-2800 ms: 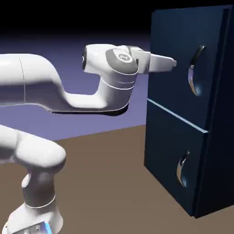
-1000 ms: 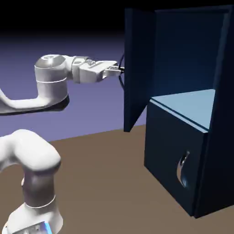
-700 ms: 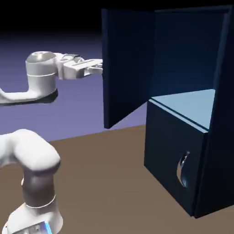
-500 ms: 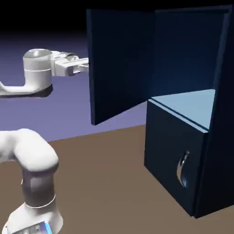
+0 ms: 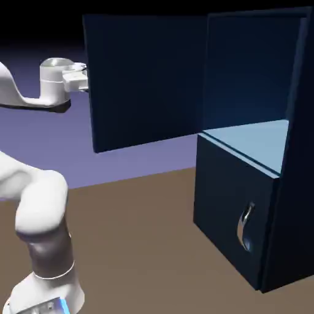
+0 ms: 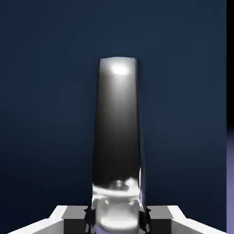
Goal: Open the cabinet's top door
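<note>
One dark navy door (image 5: 147,80), wide open, silver-handled

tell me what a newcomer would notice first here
The top door swung wide out to the exterior view's left, baring the pale blue shelf inside the cabinet. Next, in the hand view, the shiny curved handle running down the middle, with the hand closed on it at the bottom edge.
</note>
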{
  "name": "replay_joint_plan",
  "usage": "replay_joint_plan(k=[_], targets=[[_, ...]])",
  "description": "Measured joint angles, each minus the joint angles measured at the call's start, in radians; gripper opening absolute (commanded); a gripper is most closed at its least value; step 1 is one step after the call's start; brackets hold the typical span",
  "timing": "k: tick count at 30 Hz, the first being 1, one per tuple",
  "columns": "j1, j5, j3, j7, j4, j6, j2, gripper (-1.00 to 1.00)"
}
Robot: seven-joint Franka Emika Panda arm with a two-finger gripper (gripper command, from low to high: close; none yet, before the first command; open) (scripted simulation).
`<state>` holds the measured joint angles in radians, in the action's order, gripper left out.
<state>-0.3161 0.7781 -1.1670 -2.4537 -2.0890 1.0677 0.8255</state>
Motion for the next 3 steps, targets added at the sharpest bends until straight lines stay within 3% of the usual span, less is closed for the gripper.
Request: replay_joint_plan(k=[3], targets=[[-0.108,-0.024,-0.081,0.009,0.086,-0.059,-0.005,-1.0]])
